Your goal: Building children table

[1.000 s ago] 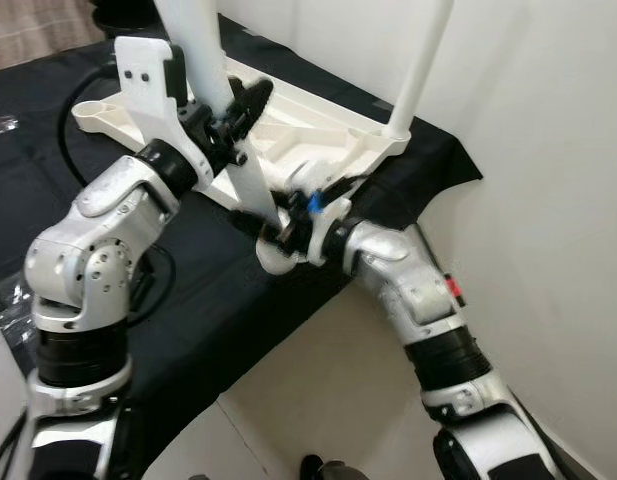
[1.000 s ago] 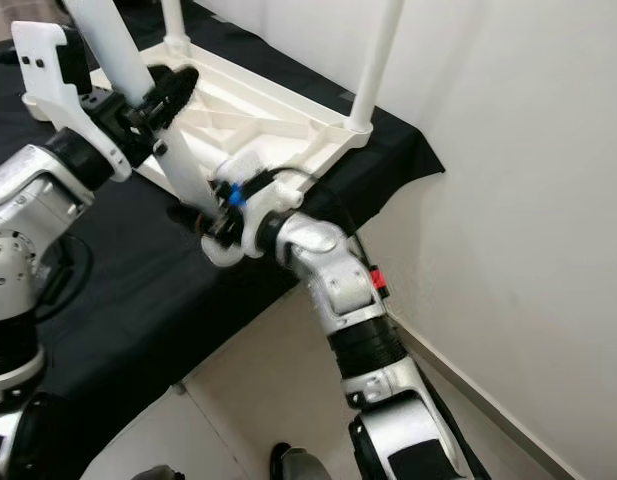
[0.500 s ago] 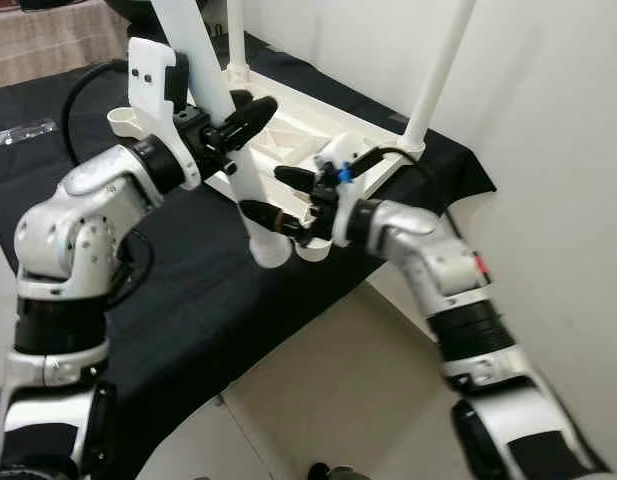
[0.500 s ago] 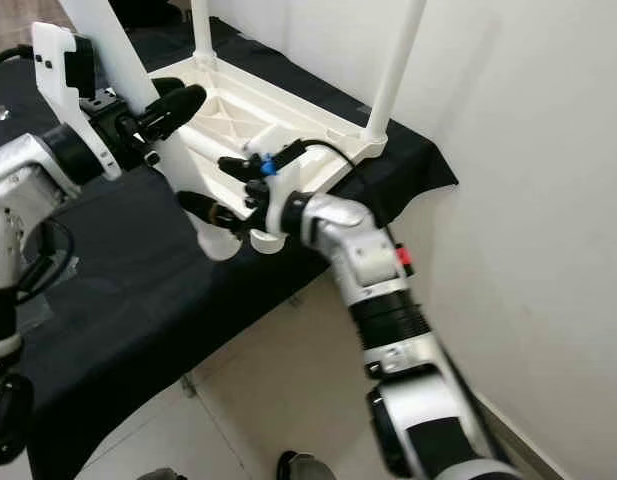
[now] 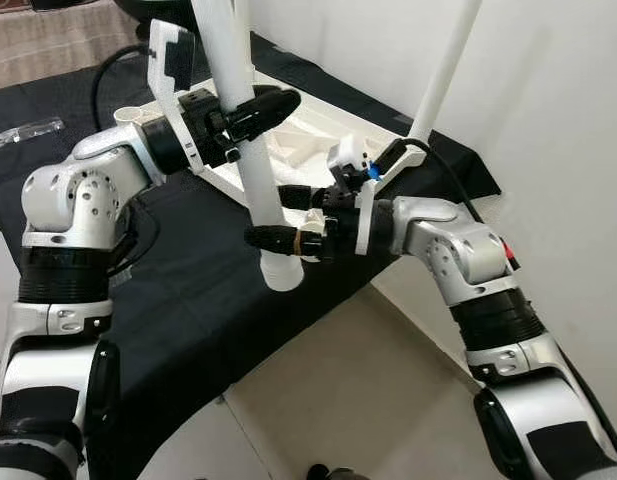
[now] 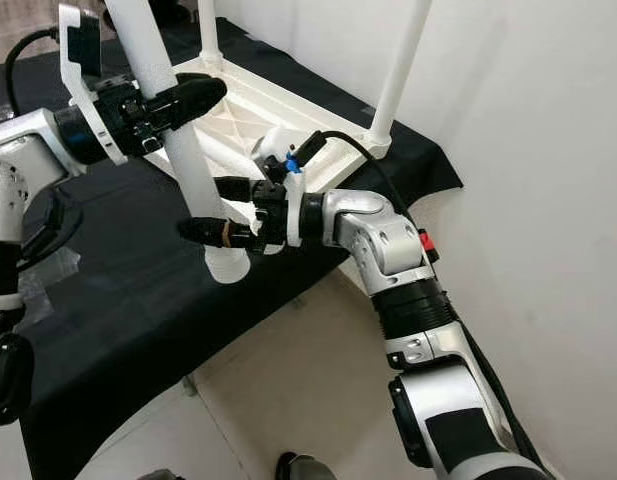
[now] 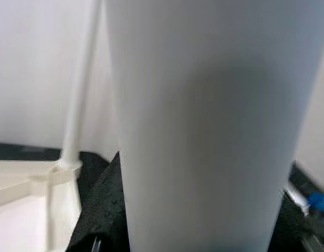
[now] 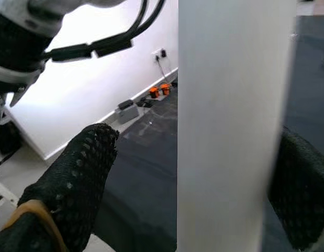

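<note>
An upturned white table top (image 5: 323, 128) lies on a black cloth, with two legs (image 5: 446, 62) standing up from its corners. A loose white table leg (image 5: 256, 170) hangs slanted above the cloth's front part, its lower end (image 5: 283, 272) free. My left gripper (image 5: 258, 105) is shut on this leg near its middle. My right gripper (image 5: 265, 215) reaches in from the right, open, with one finger on each side of the leg's lower part. In the right wrist view the leg (image 8: 230, 126) stands between the fingers (image 8: 72, 178), with a gap on one side.
The black cloth (image 5: 178, 290) ends in an edge at the front right, with beige floor (image 5: 358, 390) below. A white wall (image 5: 558, 120) stands close on the right. A clear plastic bag (image 5: 28, 130) lies at the far left. A black cable (image 5: 443, 170) loops over my right arm.
My right gripper has let go of the leg's lower end and now straddles it, open. The left gripper has lifted the leg higher and more upright. The camera has shifted.
</note>
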Controlling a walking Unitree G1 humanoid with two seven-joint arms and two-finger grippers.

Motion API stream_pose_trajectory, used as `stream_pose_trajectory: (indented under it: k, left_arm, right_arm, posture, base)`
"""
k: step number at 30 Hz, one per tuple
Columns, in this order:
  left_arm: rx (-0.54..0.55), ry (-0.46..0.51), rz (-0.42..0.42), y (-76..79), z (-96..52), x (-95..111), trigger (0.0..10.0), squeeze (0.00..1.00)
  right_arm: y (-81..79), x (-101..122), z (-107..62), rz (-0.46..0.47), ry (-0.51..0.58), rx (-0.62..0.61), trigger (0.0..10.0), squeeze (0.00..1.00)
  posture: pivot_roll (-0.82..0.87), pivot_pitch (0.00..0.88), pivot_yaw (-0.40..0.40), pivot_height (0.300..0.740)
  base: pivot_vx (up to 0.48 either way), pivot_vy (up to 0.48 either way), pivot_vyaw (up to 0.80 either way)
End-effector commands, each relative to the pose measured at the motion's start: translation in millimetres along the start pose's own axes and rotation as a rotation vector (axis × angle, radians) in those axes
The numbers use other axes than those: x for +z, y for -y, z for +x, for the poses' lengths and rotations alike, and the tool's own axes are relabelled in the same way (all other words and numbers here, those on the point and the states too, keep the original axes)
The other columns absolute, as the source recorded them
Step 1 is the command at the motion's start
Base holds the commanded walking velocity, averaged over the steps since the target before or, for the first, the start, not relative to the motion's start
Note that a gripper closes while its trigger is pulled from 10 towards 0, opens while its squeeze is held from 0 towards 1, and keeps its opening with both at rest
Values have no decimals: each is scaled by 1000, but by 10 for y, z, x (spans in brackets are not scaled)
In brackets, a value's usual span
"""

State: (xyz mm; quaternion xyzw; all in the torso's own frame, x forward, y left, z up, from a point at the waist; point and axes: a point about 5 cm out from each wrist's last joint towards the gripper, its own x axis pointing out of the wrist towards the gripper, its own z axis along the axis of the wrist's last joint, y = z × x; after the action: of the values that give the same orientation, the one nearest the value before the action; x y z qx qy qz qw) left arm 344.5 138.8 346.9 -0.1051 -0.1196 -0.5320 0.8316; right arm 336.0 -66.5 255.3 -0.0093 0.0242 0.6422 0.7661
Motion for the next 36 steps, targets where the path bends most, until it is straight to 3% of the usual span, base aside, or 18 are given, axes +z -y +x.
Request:
stream_pose_trajectory:
  k: [1, 9, 17, 22, 36]
  left_arm:
    - [-61, 41, 0, 54, 79, 105, 10000, 0]
    - [-143, 59, -15, 89, 249, 202, 10000, 0]
    - [-166, 43, -14, 95, 289, 195, 10000, 0]
    - [-189, 47, 1, 140, 354, 220, 10000, 0]
    - [-200, 53, 29, 181, 400, 262, 10000, 0]
  right_arm:
    - [-58, -17, 108, 7, -22, 67, 10000, 0]
    - [-56, -102, 250, 96, -74, 65, 10000, 0]
    - [-52, -185, 300, 114, -129, 42, 10000, 0]
    - [97, -223, 335, 141, -176, -85, 10000, 0]
    - [143, -53, 406, 123, -113, -133, 10000, 0]
  posture:
    - [48, 141, -75, 740]
    - [44, 149, -77, 740]
    - [44, 149, -77, 740]
    - [43, 150, -77, 740]
    - [44, 147, -74, 740]
  base:
    - [0, 0, 0]
    - [0, 0, 0]
    - [0, 0, 0]
    - [0, 0, 0]
    - [0, 0, 0]
